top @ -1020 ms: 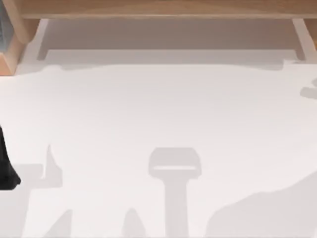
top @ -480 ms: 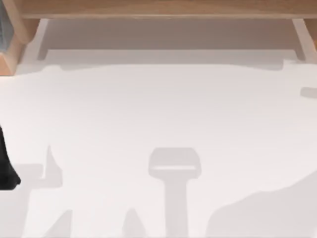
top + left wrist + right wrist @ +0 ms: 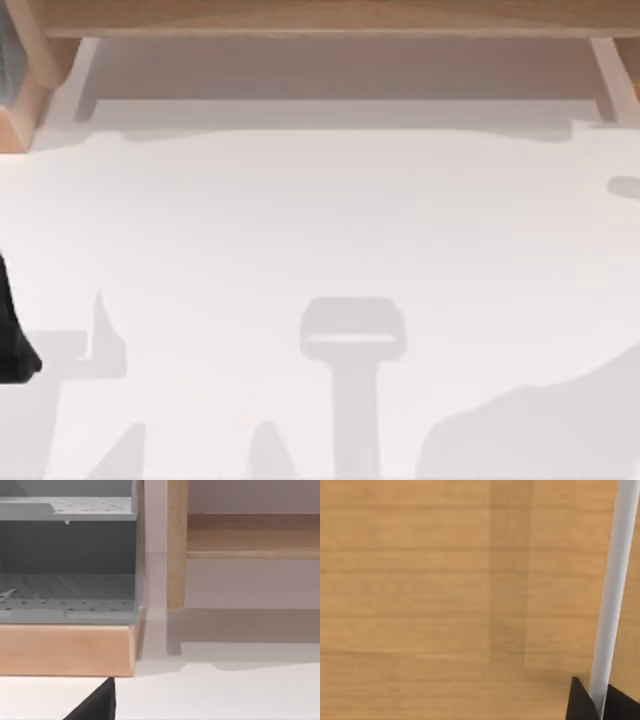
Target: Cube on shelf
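The shelf (image 3: 320, 15) runs left to right along the far edge of the table (image 3: 320, 220), its board raised on pale side supports (image 3: 610, 80). The cube cannot be found on the table or the board, so where it lies is not something these frames settle.

The right wrist view looks close onto light-brown wood grain, probably the shelf board (image 3: 445, 590), with a pale bar (image 3: 615, 580) crossing it and two dark tips of the right gripper (image 3: 596, 704) at the frame edge. Whether the jaws are parted, or have hold of anything, I cannot tell.

The left arm (image 3: 12, 340) sits parked at the table's left edge; its wrist view faces a shelf support (image 3: 176, 545) and a grey perforated rack (image 3: 67, 560) on a wooden base. One dark corner of its gripper (image 3: 97, 705) shows, so its opening cannot be told either.

Judging by the views, the right arm is the nearer to the board, whose long axis lies left-right.
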You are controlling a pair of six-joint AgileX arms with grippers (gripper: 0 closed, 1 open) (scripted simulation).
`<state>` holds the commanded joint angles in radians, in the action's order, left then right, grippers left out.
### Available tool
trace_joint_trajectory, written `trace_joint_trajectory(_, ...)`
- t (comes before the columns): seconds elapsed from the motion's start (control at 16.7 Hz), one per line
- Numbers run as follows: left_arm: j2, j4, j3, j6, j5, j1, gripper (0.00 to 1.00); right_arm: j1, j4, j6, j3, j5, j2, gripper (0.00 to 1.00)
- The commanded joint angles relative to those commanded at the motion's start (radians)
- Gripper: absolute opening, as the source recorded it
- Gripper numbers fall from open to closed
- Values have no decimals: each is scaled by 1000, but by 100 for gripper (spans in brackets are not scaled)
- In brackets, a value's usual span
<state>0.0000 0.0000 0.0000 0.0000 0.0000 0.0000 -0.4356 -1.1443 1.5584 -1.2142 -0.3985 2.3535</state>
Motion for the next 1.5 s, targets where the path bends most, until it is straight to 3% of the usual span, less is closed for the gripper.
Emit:
trace_joint_trajectory(0.24,0,0,0,0,0,0,100,-9,-8,-1,18,-2,-8,0)
trace_joint_trajectory(0.66,0,0,0,0,0,0,100,-65,-141,-4,263,-62,-114,0)
trace_joint_trajectory(1.5,0,0,0,0,0,0,100,-96,-206,-5,355,-99,-158,0)
